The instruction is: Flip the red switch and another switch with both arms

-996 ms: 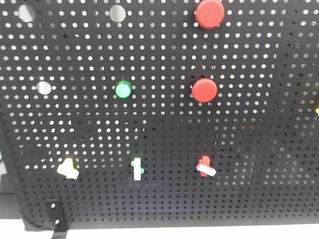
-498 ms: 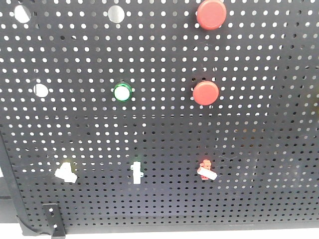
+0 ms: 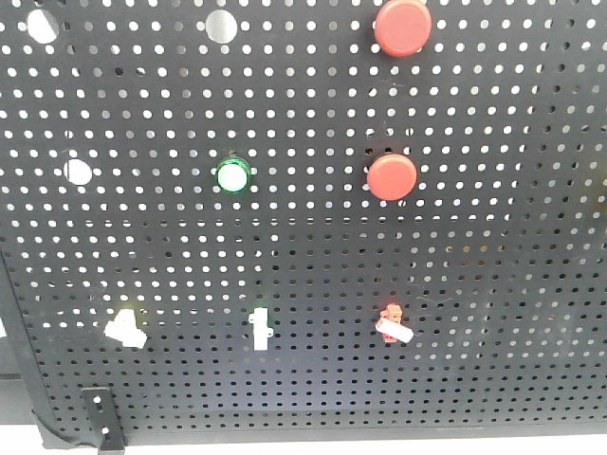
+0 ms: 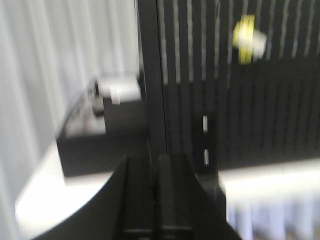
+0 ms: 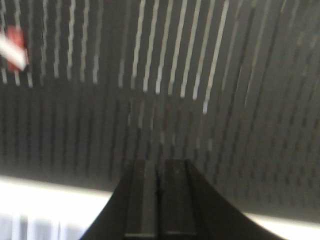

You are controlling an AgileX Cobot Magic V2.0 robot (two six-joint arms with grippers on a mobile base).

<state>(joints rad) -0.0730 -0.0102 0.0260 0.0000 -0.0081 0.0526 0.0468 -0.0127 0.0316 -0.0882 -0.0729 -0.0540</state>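
Observation:
The red switch (image 3: 392,323) sits low on the black pegboard (image 3: 493,237), right of centre, its white lever slanting down to the right. It shows blurred at the upper left of the right wrist view (image 5: 15,47). The other switch (image 3: 126,326), pale yellow with a white lever, is at the lower left; it appears at the top of the left wrist view (image 4: 248,40). My left gripper (image 4: 156,159) is shut and empty, below and left of that yellow switch. My right gripper (image 5: 158,162) is shut and empty, well right of and below the red switch. Neither arm shows in the front view.
A green-based toggle (image 3: 260,328) stands between the two switches. Above are a green round button (image 3: 232,175) and two big red push buttons (image 3: 392,176) (image 3: 402,26). A black bracket (image 3: 101,417) sits at the board's lower left corner by its frame edge (image 4: 150,80).
Over the past second the front view shifted slightly and the board's lighting evened out. Nothing differs from half a second ago; the switches stand as before.

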